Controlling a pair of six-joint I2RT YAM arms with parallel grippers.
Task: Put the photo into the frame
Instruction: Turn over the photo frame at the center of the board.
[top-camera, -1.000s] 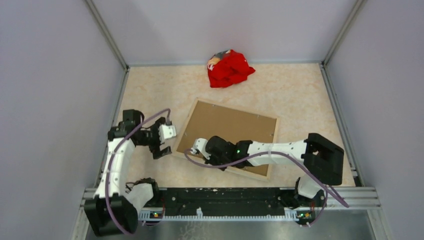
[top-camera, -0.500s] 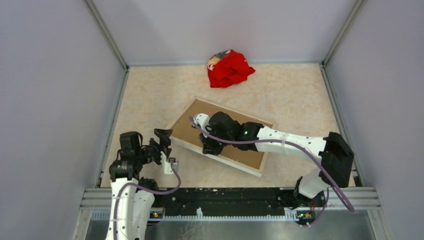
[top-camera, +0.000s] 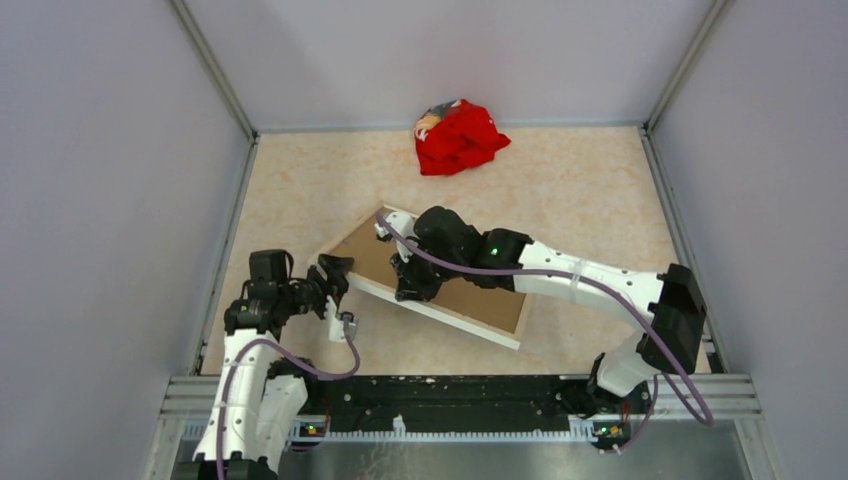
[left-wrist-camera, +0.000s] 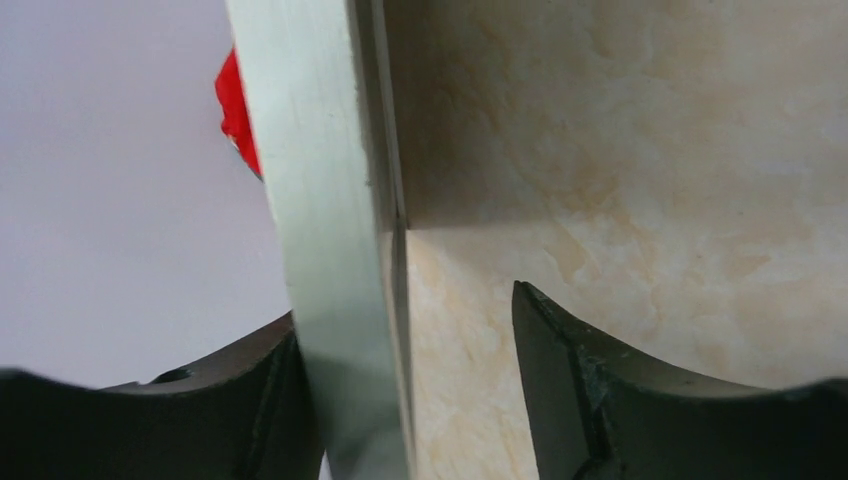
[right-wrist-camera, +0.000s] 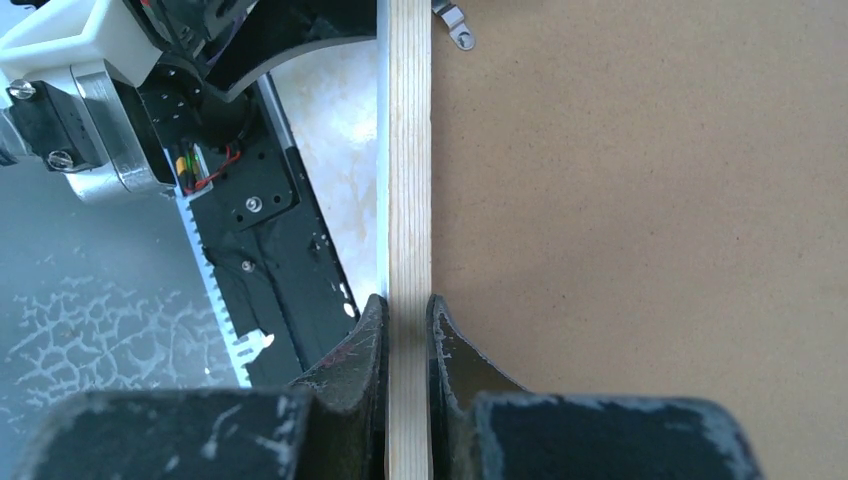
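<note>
The frame (top-camera: 470, 325) is tilted up off the table, back side up, with the plain brown backing board (top-camera: 487, 303) lying in it. My right gripper (top-camera: 404, 290) is shut on the frame's pale wood near-left edge (right-wrist-camera: 408, 150); the right wrist view shows both fingers of the right gripper (right-wrist-camera: 408, 340) pressed against that rail beside the backing board (right-wrist-camera: 650, 200). My left gripper (top-camera: 335, 272) is open at the frame's left corner. In the left wrist view the frame's white edge (left-wrist-camera: 330, 250) stands between the fingers of the left gripper (left-wrist-camera: 405, 390), close to the left one. The photo is hidden.
A crumpled red cloth (top-camera: 457, 135) lies at the back wall and shows past the frame in the left wrist view (left-wrist-camera: 235, 110). Grey walls close in three sides. The black base rail (top-camera: 450, 400) runs along the near edge. A metal clip (right-wrist-camera: 455, 30) sits on the frame's back.
My right gripper has lifted the frame's near-left edge and carried it back and left, tilting the frame. My left arm drew back, then brought its open gripper to the frame's left corner.
</note>
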